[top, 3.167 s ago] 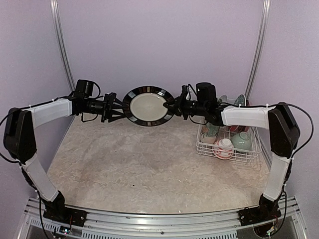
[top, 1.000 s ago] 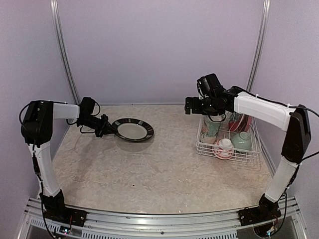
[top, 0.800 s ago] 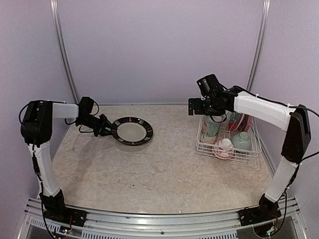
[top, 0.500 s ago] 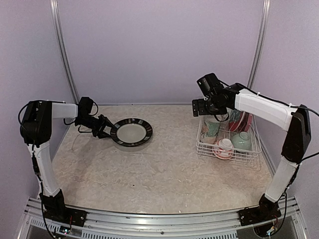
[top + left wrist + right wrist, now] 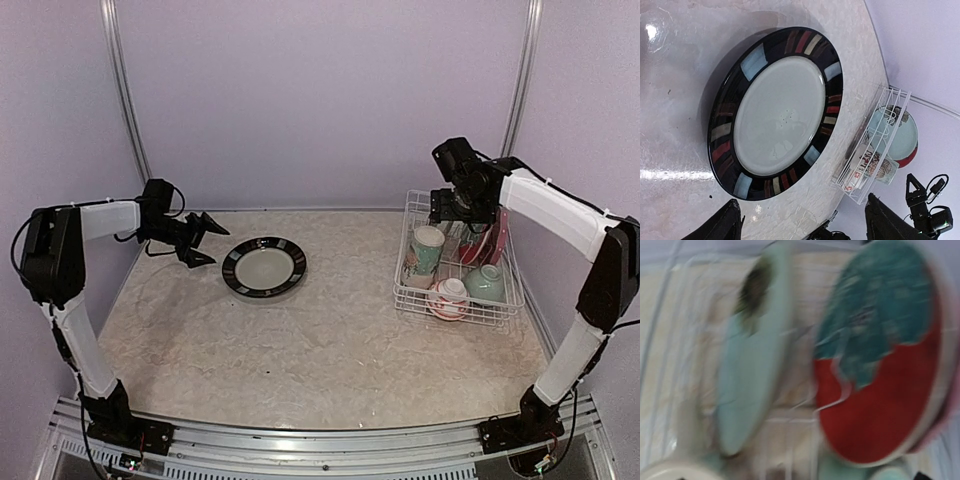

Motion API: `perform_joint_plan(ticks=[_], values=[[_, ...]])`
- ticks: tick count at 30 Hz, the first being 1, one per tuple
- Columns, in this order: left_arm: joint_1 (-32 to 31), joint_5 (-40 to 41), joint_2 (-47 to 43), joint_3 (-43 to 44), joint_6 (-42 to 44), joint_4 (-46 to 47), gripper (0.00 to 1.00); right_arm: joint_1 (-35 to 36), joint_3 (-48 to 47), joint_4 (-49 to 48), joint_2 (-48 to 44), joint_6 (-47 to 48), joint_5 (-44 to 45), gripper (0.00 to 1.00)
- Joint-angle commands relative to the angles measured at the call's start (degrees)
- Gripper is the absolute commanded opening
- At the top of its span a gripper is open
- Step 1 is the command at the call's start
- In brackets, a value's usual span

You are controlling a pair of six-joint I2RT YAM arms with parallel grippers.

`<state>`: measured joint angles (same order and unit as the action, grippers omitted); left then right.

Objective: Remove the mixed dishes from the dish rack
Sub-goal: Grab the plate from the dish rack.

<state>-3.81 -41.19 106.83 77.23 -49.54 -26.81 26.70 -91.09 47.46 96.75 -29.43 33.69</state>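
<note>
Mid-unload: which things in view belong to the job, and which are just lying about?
Job:
- rack
- in it: mug, pink bowl, mint bowl, red-teal plate, light teal plate
- black-rimmed plate, already out on the table

Just there:
- table
- purple walls
- front rail

A plate (image 5: 264, 268) is lying on the surface (image 5: 300, 350) just ahead of the left gripper (image 5: 205, 240); the dish rack (image 5: 455, 312) (mug (image 5: 426, 250) inside) is sitting beneath the right gripper (image 5: 453, 210).
</note>
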Motion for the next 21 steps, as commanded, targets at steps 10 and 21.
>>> perform_joint_plan(ticks=[10, 21], values=[[-4.59, 4.38, -12.56, 0.13, 5.72, -1.69, 0.84, -10.83, 0.57, 0.58, -3.95, 0.89, -1.70, 0.70], [-13.48, 16.29, -16.30, 3.40, 14.65, -6.99, 0.84, -17.01, -0.46, -3.67, 1.14, 2.98, -5.10, 0.49]])
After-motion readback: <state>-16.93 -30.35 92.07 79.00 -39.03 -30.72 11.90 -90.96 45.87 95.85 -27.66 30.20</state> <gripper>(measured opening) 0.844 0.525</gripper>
